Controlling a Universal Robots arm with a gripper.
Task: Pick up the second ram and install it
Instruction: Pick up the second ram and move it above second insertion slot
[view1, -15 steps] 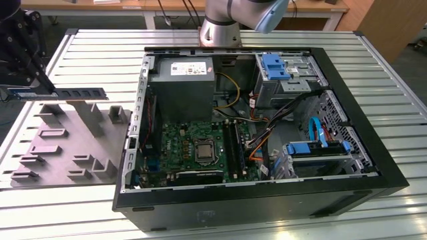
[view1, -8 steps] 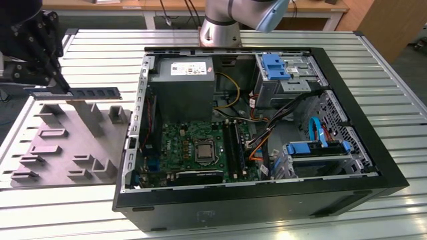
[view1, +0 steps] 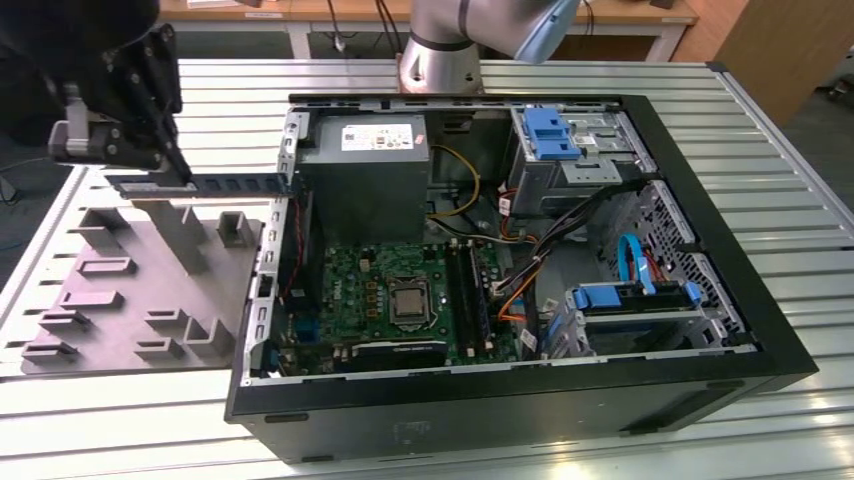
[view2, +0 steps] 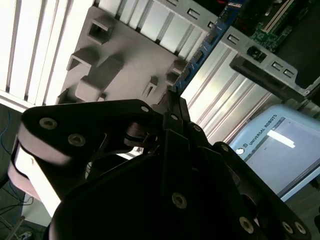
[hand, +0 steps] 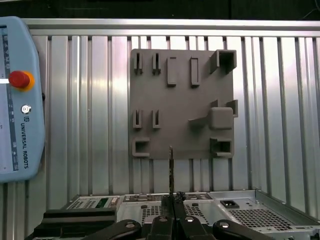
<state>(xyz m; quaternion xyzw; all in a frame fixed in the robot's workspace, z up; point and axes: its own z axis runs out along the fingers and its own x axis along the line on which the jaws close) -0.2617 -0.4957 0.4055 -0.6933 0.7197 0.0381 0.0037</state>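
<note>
**Black finger housing up close, second ram clamped at the tips**

Black links and bolt heads of my own wrist lie nearest in the second wrist view. At their far end my fingers (view2: 174, 106) are closed hard on the second ram (view2: 207, 40). I grip it near its middle, and the blue-green stick with its row of dark chips runs away from me.

In the first wrist view the stick stands edge-on as a thin dark line rising from between the tips. One end sits in line with the near edge of the grey fixture plate (hand: 180, 105). Bare slats of the desk (hand: 90, 100) border that plate on each side. The teach pendant (hand: 20, 125) with its red button lies flat on the slats, apart from the plate. Just under my fingers, the pale perforated metal of the computer case (hand: 240, 212) crosses the view.

From the exterior view I am high on that view's left, holding the ram level in the air above the plate and its upright pegs. One end reaches just up to the rim of the case's side wall. I cannot tell whether it touches. The slot of room between plate and wall is narrow.

That outside camera also gives me the case interior: the green motherboard (view1: 387, 290), the long black slots (view1: 461, 290) beside the processor socket, and the grey power supply (view1: 360, 170).
</note>
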